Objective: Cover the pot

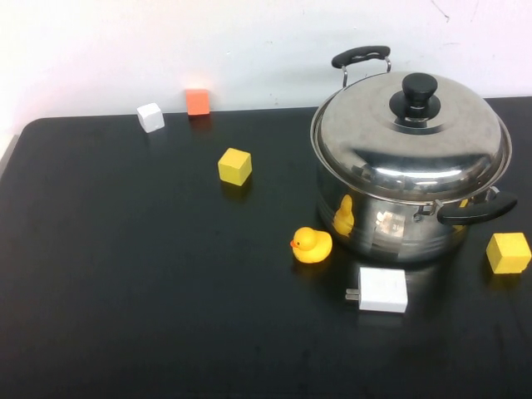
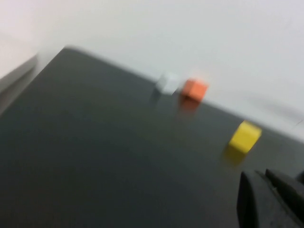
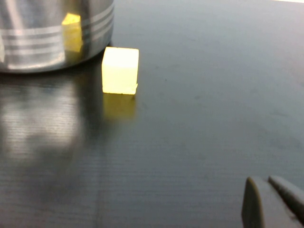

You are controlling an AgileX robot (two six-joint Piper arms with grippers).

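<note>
The shiny steel pot (image 1: 391,224) stands at the right of the black table. The domed steel lid (image 1: 411,137) with a black knob (image 1: 418,91) sits on it, closed all round. Neither arm shows in the high view. My left gripper (image 2: 259,176) hovers over the table's left part, fingers together and empty. My right gripper (image 3: 262,183) is well above the table, clear of the pot, fingers together and empty, a little away from a yellow cube (image 3: 120,70).
A yellow duck (image 1: 312,245) and a white charger (image 1: 382,289) lie in front of the pot. Yellow cubes sit at the pot's right (image 1: 508,252) and mid-table (image 1: 234,166). An orange cube (image 1: 197,101) and a white cube (image 1: 150,117) sit at the back.
</note>
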